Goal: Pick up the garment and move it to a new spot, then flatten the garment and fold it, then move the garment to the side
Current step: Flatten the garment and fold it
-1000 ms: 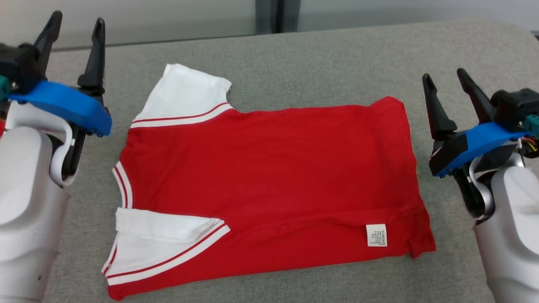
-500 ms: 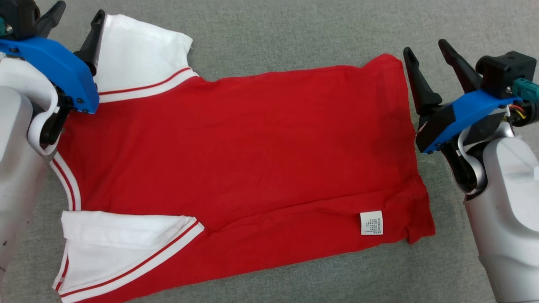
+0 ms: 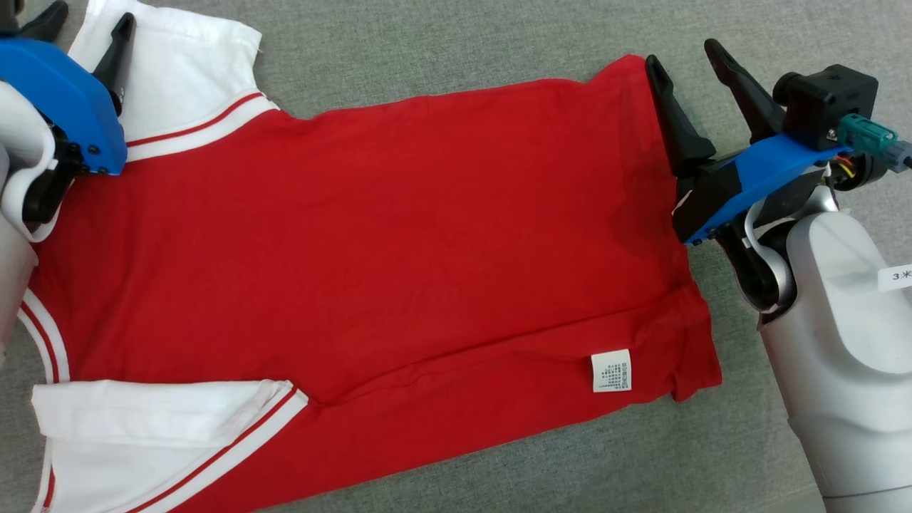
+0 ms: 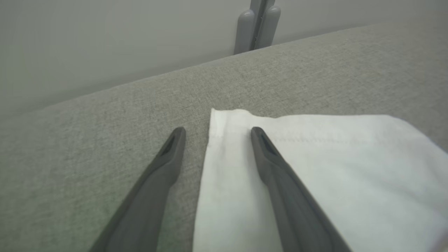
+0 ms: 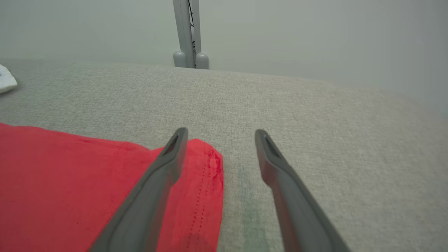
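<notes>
At the far left we see the left claw (image 3: 89,18), fingers spread wide and holding nothing. Its blue mount and pale forearm cover the collar end of the garment (image 3: 370,235), and the picture's top edge clips one fingertip. In the left wrist view this claw (image 4: 217,131) straddles the left edge of the far white sleeve (image 4: 315,168), with one finger over bare grey worktop (image 4: 105,115) and the other over the cloth. We cannot tell whether the tips touch.

The near white sleeve (image 3: 157,427) is folded in over the red body and runs off the head view's lower left corner. The garment lies flat across the worktop, collar left and hem right, with a white label (image 3: 611,370) by its near right corner.

At the right, the right claw (image 3: 682,53) is likewise wide open and empty, above the hem's far corner (image 3: 630,68). In the right wrist view this claw (image 5: 221,132) has its left finger over the red corner and its right finger over bare worktop.

Open grey surface runs from the garment's far edge to a wall, where a grey post (image 5: 189,31) stands. There is also open surface right of the hem.
</notes>
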